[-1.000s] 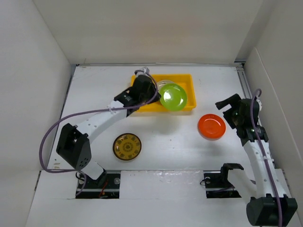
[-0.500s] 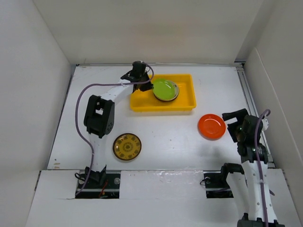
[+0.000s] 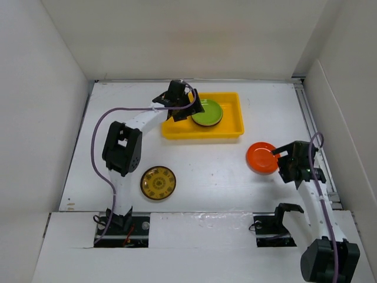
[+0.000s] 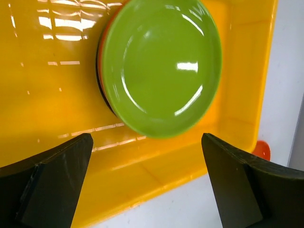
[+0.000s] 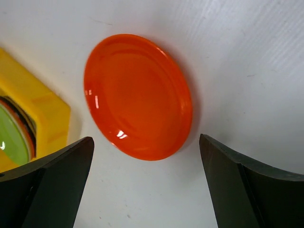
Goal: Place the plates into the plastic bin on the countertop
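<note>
Logged left gripper [image 4: 148, 183] with jaws spread wide and nothing between them, poised over the near-left part of the yellow plastic bin [image 4: 47, 95]. Bin placed at the far middle of the white countertop [image 3: 206, 171], long side running left to right.

Inside the bin, toward its right half: green plate [image 4: 161, 66] face up on top of a small stack. Orange and black rims [image 4: 100, 57] just showing under its left edge. Number of plates beneath: cannot tell.

Logged right gripper [image 5: 145, 185] likewise wide open, gripping nothing. Orange plate [image 5: 137, 95] flat on the countertop, framed between and ahead of the two fingers, touched by neither in the wrist view. From above, gripper just beside that plate's right edge. Plate located right of and nearer than the bin, apart from it.

Also noted: brown-gold patterned plate [image 3: 158, 182] flat on the countertop, near left, well apart from the bin and from both grippers. White walls [image 3: 177, 35] around the surface.
</note>
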Controlling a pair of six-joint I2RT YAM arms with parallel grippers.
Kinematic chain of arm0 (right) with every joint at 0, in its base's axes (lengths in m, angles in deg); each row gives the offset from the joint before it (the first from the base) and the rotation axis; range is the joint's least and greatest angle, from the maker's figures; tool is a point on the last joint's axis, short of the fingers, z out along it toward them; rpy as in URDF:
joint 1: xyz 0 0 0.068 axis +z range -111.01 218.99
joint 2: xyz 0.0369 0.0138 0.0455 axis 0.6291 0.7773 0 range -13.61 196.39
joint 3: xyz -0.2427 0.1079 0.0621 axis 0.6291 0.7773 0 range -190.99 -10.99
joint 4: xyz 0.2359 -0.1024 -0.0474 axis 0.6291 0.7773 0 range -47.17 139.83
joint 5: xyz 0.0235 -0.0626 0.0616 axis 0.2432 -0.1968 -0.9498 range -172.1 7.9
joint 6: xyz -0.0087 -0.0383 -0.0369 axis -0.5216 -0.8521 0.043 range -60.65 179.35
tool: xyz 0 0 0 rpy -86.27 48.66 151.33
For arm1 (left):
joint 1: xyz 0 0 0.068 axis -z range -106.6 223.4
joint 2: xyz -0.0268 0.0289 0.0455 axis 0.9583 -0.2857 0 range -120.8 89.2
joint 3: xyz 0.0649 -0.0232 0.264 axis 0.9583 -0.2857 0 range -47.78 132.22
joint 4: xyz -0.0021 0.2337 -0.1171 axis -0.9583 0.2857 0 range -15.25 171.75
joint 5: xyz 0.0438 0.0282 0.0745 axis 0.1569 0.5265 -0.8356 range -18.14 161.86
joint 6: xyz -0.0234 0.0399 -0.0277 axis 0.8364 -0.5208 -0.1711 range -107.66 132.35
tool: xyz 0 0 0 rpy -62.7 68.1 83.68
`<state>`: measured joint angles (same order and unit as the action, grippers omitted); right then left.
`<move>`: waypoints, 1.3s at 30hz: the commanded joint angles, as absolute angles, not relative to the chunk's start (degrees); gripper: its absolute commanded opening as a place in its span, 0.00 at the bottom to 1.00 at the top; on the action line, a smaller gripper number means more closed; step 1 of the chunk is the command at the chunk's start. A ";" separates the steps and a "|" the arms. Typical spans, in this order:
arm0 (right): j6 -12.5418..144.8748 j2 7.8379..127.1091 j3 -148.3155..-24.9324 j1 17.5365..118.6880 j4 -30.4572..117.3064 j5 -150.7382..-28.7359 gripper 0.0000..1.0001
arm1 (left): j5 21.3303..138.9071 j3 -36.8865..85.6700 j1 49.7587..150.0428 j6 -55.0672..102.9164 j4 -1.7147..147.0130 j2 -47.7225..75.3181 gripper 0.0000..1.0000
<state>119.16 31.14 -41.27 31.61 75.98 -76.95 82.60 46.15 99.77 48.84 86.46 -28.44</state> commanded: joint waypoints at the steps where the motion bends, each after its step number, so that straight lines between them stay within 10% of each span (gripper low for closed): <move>1: 121.58 32.10 -40.08 30.72 73.16 -78.75 0.97 | 82.06 41.97 100.38 48.03 83.89 -17.35 1.00; 10: 123.25 42.98 -35.17 28.97 64.11 -83.15 0.87 | 77.57 32.03 100.38 48.03 83.71 -1.51 1.00; 18: 122.19 49.23 -35.69 28.44 59.89 -83.15 0.47 | 78.09 30.36 97.93 48.56 84.33 4.21 1.00; 23: 118.86 55.46 -38.84 27.82 61.02 -84.29 0.40 | 76.87 30.36 97.92 48.56 84.33 5.53 1.00; 29: 115.96 59.16 -40.60 24.32 60.50 -86.31 0.00 | 76.34 29.83 97.31 49.08 83.54 5.53 1.00; 39: 120.25 49.60 -50.35 23.17 65.76 -79.82 0.00 | 64.42 15.43 88.17 56.55 88.10 19.14 1.00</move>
